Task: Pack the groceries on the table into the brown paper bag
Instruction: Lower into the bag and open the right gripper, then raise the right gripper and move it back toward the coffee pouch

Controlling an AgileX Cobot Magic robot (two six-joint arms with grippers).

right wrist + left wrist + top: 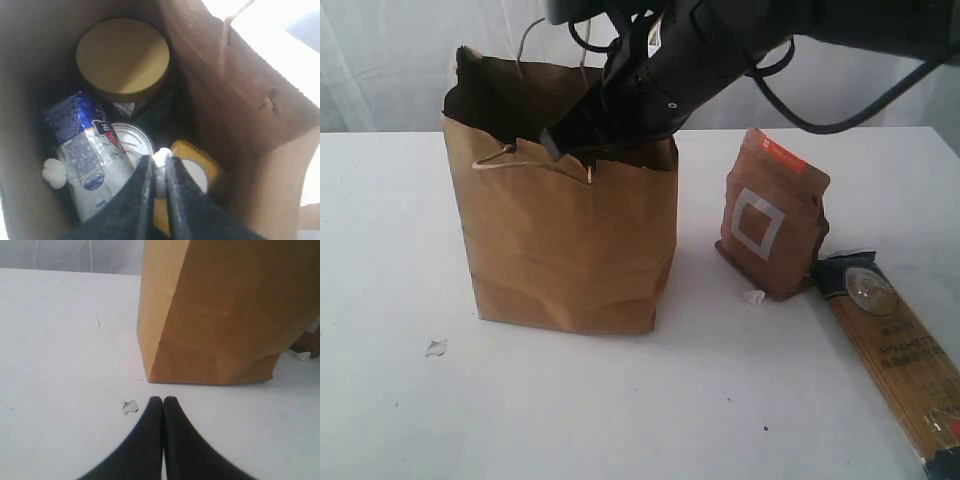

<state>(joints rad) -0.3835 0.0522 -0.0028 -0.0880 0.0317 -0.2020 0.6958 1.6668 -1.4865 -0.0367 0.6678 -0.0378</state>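
**At least five in the bag, two outside it**

I count one brown paper bag (565,235), upright on the table (380,250), and at least seven groceries. At least five lie inside the bag, and only my right wrist camera sees them: one clear jar with gold lid (122,57), one pull-tab can (134,141), one yellow bottle with white cap (197,167), one small white carton (82,150) with blue print and one small white round item. Two are outside, to the bag's right in the exterior view: the brown pouch with white square (775,215) stands near the bag, and the spaghetti pack (895,350) lies beyond the pouch, its end cut off by the frame.

My right claw (159,161) is at the bag's open mouth, above the can and bottle. Its fingers are nearly together with something white between them. I cannot tell what it is, or whether I grip it. From outside, those tips show at the bag's rim.

My left claw (163,400) is closed and empty, well above the table, in front of the bag. Only the left wrist camera shows it.
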